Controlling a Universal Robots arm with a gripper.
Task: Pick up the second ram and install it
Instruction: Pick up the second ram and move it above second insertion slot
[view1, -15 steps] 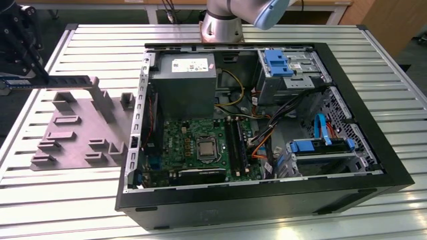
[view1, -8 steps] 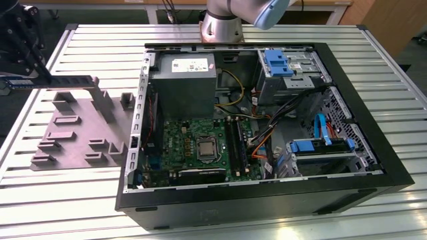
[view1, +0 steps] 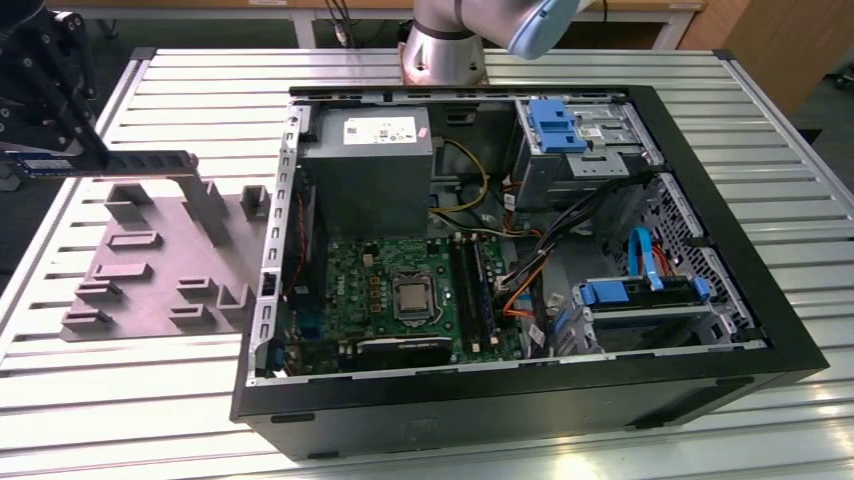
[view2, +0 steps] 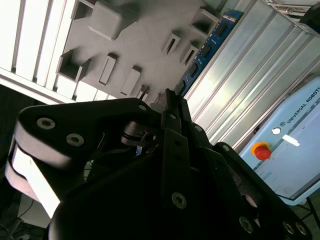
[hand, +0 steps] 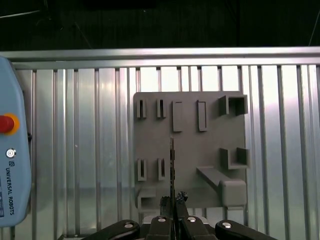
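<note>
Holding the second ram (view1: 147, 161) by one end, jaws closed narrow on its flat faces. Stick lies level in the air, long edge down, clear above the grey holder (view1: 147, 270) at the exterior view's left. In the first wrist view the stick is edge-on, a thin dark line running out from the jaws over the holder's plate. In the second wrist view its blue-green face and row of chips run away from the jaws.

Holder sits on the slatted metal counter (view1: 134, 400), just beside the open computer case (view1: 534, 400).

Step in hand, as I judge it: pick is done, install not yet begun. Stick is well apart from the green motherboard (view1: 360, 280) and its long black memory slots (view1: 478, 290).

Install calls for bringing the stick over the case wall, setting its length along a free slot, contact edge down, then a straight press. Which slot is free I cannot tell. Loose cables lie near the slots and could snag.
</note>
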